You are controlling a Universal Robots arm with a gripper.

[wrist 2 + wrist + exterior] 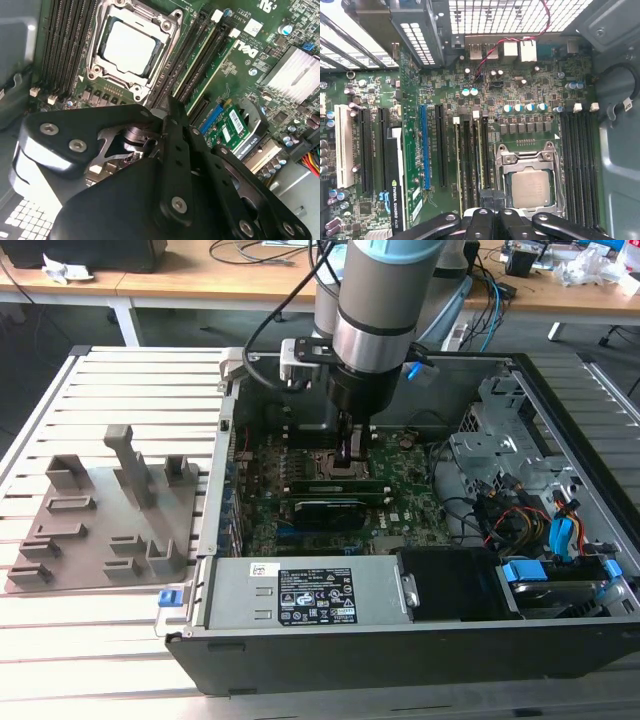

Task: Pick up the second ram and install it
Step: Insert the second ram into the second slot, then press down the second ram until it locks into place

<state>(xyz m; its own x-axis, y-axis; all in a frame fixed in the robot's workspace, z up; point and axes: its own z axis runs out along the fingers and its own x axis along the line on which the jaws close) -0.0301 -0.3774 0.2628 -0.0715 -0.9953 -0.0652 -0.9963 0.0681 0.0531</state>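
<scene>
My gripper [350, 462] reaches down into the open computer case, over the green motherboard [400, 505]. Its black fingers [171, 107] are shut together, with nothing green between them. Two slim green sticks stand in the long slots beside the processor socket [532, 187]. The tips [492, 196] hang near the middle of the stick nearest the socket, which I take to be the second ram [484, 155]. I cannot tell whether they touch it. From outside, both sticks show as a dark pair [335, 482] just in front of the gripper.
A black oblong card [320, 512] sits in a slot beside the sticks. The power supply [300, 595] runs along the case's near side, and loose cables [520, 510] and a drive cage [500, 410] crowd the exterior view's right. A grey fixture plate [100, 520] lies outside.
</scene>
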